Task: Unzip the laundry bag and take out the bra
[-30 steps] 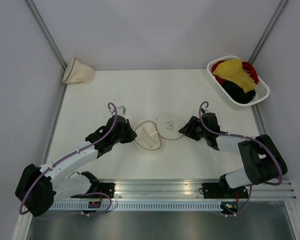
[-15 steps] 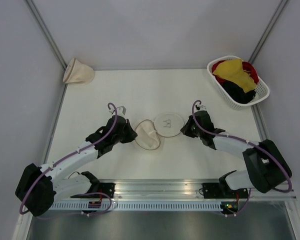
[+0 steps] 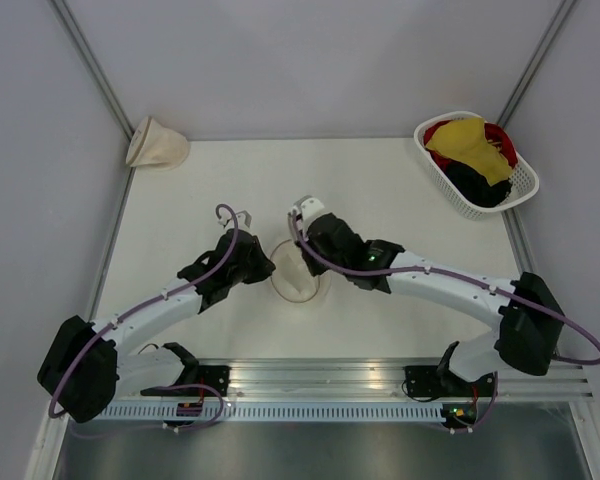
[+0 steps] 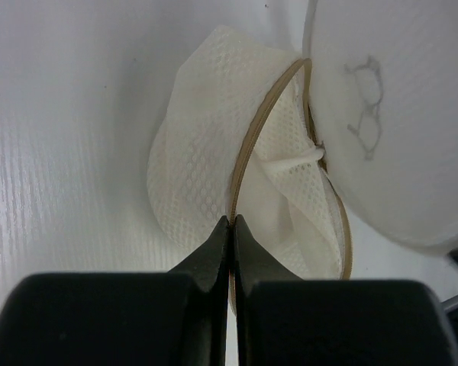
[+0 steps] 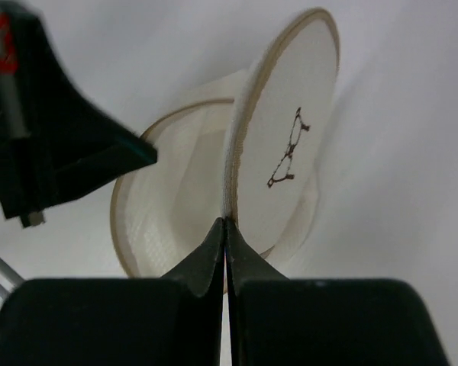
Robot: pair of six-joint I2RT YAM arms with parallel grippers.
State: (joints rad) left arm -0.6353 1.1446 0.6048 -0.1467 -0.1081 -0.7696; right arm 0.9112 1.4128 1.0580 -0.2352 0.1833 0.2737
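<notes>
Pinching opposite halves of the laundry bag (image 4: 206, 160), both hands are closed on its tan rim binding.

- Left hand (image 4: 230, 223): fingers shut on the rim of the mesh half, which lies low on the worktop (image 3: 230, 180) at the centre of the top view.
- Right hand (image 5: 225, 223): its arm reaches across the middle of the frame, fingers shut on the edge of the marked face. That face stands tilted up like a lid, with the spectacles mark turned away from the mesh half.
- Reading of the hold: one hand seems to anchor the lower half while the other folds the upper over it, to close the bag. The bag looks unzipped over much of its rim.
- Interior, both wrist views: only white mesh shows, no yellow.
- Bra (image 3: 468, 140): on top of the pile in the white basket (image 3: 527, 180), upper right of the top view, with a red garment (image 3: 438, 130) and a black garment (image 3: 477, 187). It is well apart from the bag.

Surface: matte white with a faint ribbed grain. A metal rail (image 3: 380, 372) runs along the bottom edge.
Room: plain pale grey walls with slanted metal posts at the corners. A cone-shaped cream bag (image 3: 156, 143) sits at upper left against the wall.
</notes>
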